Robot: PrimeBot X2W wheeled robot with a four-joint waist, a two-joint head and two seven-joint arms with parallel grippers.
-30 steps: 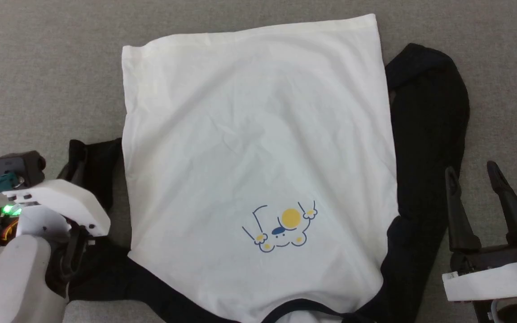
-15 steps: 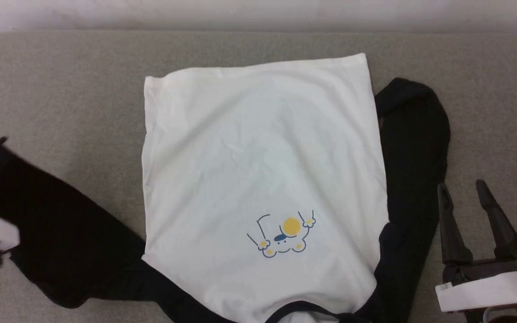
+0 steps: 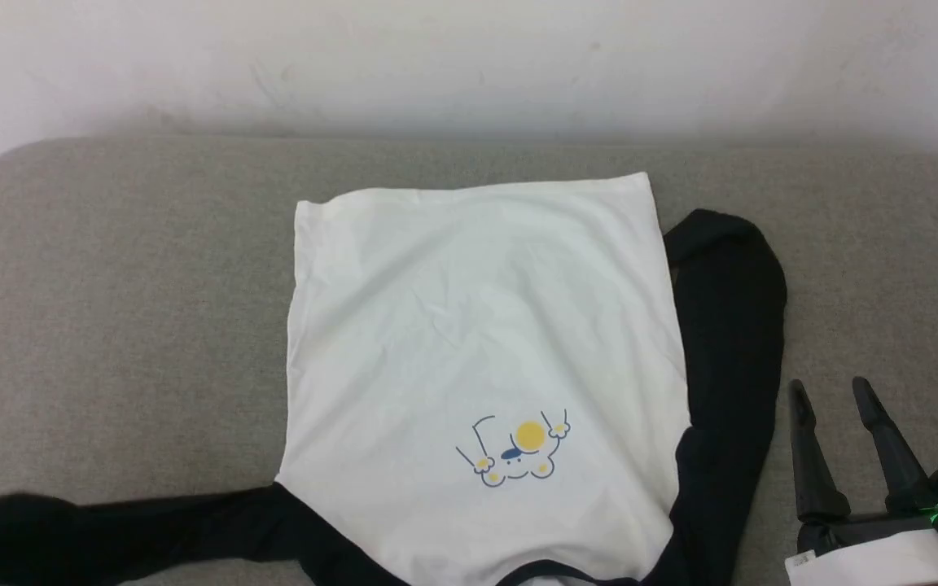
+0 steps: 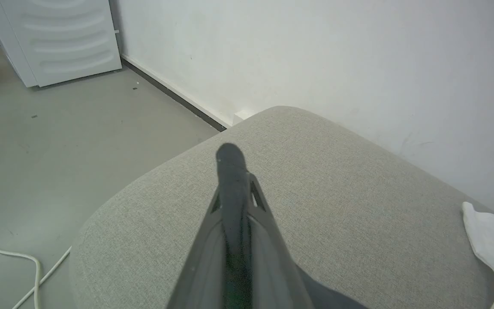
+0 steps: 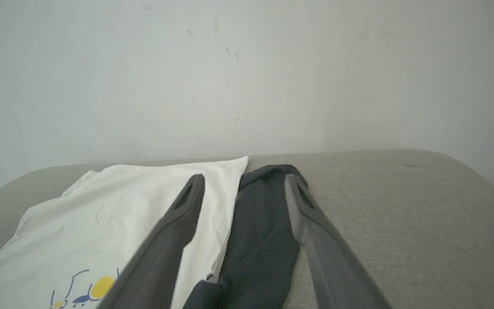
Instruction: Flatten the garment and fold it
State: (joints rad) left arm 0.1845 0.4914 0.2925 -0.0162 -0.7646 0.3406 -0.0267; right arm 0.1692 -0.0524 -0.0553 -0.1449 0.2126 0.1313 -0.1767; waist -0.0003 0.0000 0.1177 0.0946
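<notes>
Item: garment (image 3: 477, 325), white body, black sleeves, lying flat on a grey cushion (image 3: 127, 309) against a pale wall (image 3: 469, 65); hem towards the wall, collar at the near edge, chest print (image 3: 518, 448) face up. Right sleeve (image 3: 729, 325) lies folded alongside the body. Left sleeve (image 3: 151, 529) is drawn out straight to the left.

Left tool (image 4: 230, 159): fingers pressed together, dark sleeve cloth pinched low between them.

Right tool (image 3: 829, 387): fingers spread wide, holding nothing, just beside the right sleeve.
</notes>
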